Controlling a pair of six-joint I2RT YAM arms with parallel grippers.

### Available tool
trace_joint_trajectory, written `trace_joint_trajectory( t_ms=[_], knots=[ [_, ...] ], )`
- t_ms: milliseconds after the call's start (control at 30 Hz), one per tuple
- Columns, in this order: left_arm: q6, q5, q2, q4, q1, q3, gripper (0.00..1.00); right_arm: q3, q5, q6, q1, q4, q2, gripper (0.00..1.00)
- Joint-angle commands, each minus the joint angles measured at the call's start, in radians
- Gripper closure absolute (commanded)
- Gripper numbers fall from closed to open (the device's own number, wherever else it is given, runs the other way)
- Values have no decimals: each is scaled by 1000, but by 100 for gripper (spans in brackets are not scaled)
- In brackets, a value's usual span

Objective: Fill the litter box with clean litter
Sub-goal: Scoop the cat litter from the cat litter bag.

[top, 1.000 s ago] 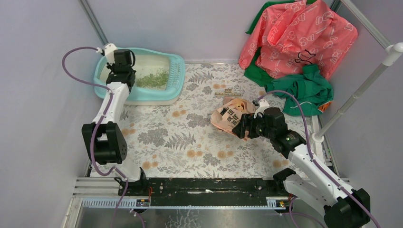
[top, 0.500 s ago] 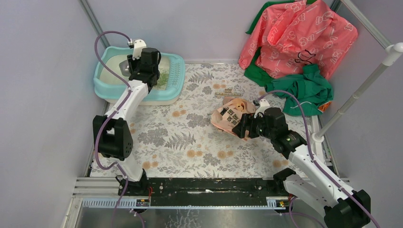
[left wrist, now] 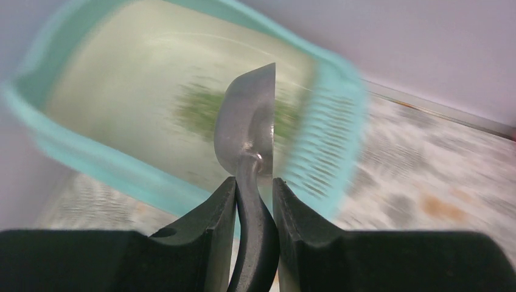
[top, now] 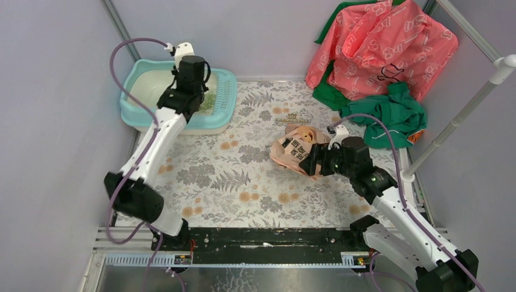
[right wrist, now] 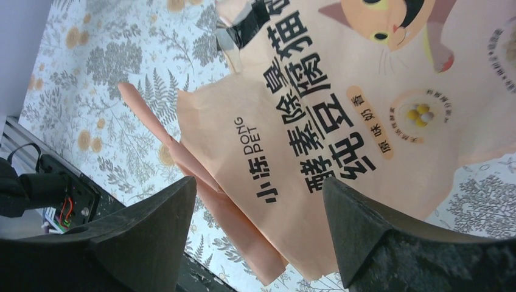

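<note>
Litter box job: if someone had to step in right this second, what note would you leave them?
Left gripper: shut on the scoop handle, above the litter box.
Right gripper: open, over the pink litter bag lying mid-table.
Done: a small patch of clean litter lies in the pan, near the slotted end.
Left: most of the pan is bare, so more litter is needed.
</note>
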Motion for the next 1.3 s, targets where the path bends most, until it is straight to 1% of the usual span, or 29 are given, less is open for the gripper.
trace_joint_trajectory(
  t_ms=[0,67,133,200,333,433,533,633,767,900,1000,1067,1167,1200,1267],
  knots=[
    [-199,450,-207,-115,-24,-91,100,84,52,-26,-4,-32,-35,16],
    [-235,588,-293,-101,-25,-200,100,97,64,-27,-4,-43,-40,15],
    [-272,658,-381,-72,-28,-319,100,111,71,-34,-4,-52,-40,15],
    [-307,757,-454,-41,-28,-424,100,125,79,-43,-4,-60,-32,15],
    [-384,943,-543,52,-29,-614,100,145,81,-54,-5,-69,-11,15],
    [-444,1043,-579,124,-30,-709,100,146,86,-57,-5,-73,-6,15],
    [-497,1134,-602,194,-29,-763,100,140,93,-54,-4,-75,-10,15],
    [-532,1173,-608,248,-30,-807,99,132,94,-48,-4,-71,-10,15],
    [-604,1242,-591,366,-31,-869,99,117,111,-43,-4,-56,-1,15],
    [-608,1233,-559,399,-39,-887,99,119,174,-31,-4,-30,30,15],
    [-600,1214,-536,404,-40,-890,99,161,233,-23,-4,-22,95,14],
    [-598,1203,-522,414,-42,-892,100,205,313,-12,-8,-21,156,11],
    [-610,1206,-498,450,-46,-898,100,285,384,18,-40,-43,268,7],
    [-614,1204,-487,464,-50,-899,100,302,390,28,-61,-39,300,6],
    [-622,1204,-462,484,-58,-902,100,317,357,49,-126,-8,355,6]
  ],
)
